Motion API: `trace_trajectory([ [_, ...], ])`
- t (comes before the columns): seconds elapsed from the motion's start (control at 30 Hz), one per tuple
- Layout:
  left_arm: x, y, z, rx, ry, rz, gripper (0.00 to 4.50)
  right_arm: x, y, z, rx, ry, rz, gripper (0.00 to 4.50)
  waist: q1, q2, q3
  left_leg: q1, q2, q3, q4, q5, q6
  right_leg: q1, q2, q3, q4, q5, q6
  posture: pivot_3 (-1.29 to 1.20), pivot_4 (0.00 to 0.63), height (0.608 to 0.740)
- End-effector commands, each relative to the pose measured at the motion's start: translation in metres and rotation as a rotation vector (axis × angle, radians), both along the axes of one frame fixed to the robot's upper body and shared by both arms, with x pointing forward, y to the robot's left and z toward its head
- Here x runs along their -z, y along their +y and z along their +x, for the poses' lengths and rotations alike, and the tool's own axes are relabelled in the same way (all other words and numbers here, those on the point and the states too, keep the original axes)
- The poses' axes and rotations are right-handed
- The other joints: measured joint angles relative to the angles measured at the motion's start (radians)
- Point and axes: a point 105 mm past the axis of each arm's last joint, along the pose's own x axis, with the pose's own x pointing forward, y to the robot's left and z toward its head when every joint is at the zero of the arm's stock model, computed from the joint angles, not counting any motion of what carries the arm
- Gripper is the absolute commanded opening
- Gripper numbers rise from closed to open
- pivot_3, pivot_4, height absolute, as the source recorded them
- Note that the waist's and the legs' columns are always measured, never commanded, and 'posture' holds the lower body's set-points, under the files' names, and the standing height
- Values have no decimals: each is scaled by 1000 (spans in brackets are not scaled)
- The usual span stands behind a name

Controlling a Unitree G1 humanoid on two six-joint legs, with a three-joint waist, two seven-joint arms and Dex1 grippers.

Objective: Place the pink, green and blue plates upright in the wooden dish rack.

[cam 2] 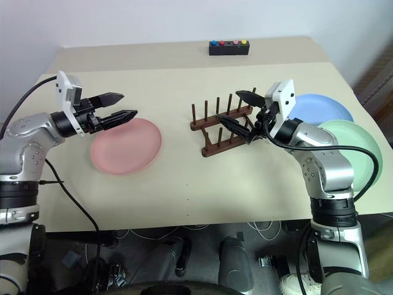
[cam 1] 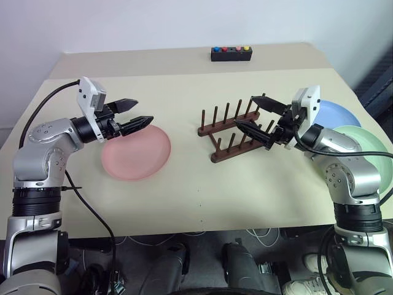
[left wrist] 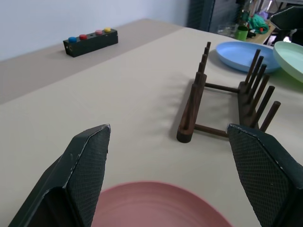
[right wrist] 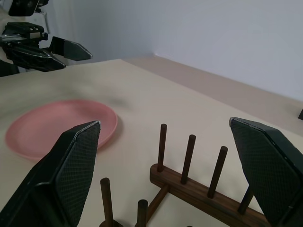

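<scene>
**Still nothing racked – pick-up comes first**

So, your left gripper (cam 1: 136, 115) hovers spread over the pink plate (cam 1: 136, 152); right gripper (cam 1: 253, 118) gapes above the empty wooden dish rack (cam 1: 228, 130). Green plate (cam 2: 355, 150) and blue plate (cam 2: 324, 109) lie flat beside it. Drop left, pinch the rim.

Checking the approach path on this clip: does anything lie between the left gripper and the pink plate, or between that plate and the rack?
Nothing visible does. The open left gripper hangs well above the pink plate, and only bare table lies between the plate and the empty wooden dish rack.

Head stereo above; inward-facing wrist cameras
</scene>
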Motion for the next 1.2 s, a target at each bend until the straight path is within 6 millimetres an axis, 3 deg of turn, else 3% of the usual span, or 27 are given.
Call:
trace_trajectory([
  [0.03,-16,-24,-4,71,-69,-18,4043,-17,1,-2,0,-72,6,4473,1,0,0,0,0,0,0,0,0,0,0,0,0,0,0,0,150,740],
  [0.2,4,-64,-18,188,-27,-12,4043,-15,-11,-5,57,-80,-8,4473,2,0,0,0,0,0,1,0,0,1,0,0,-1,0,0,0,150,740],
  [0.37,16,-106,-7,137,48,14,4043,-14,-19,-8,120,-100,-10,4473,3,0,0,0,0,0,1,0,0,0,0,0,0,0,0,0,150,740],
  [0.5,31,-132,-12,176,58,104,4043,-18,-25,-10,166,-120,5,4473,1,0,0,0,-1,1,2,0,0,2,0,0,0,0,0,0,150,740],
  [0.67,64,-149,-20,261,119,239,4043,-17,-35,-16,210,-132,-8,4473,2,0,0,0,0,0,1,0,0,0,0,0,0,0,0,0,150,740],
  [0.97,81,-157,-14,275,102,330,4043,-13,-42,-29,210,-85,-1,4473,3,0,0,0,0,1,1,0,0,1,0,0,0,0,0,0,150,740],
  [1.1,83,-166,-8,257,102,313,4043,12,-65,-55,220,126,-75,4473,26,0,0,0,0,0,1,0,1,2,0,0,-1,0,1,0,150,740],
  [1.2,81,-168,-6,260,95,303,4043,28,-71,-72,220,267,-127,4473,27,0,0,-1,-1,1,3,-1,2,3,-1,0,-2,0,1,0,150,740],
])
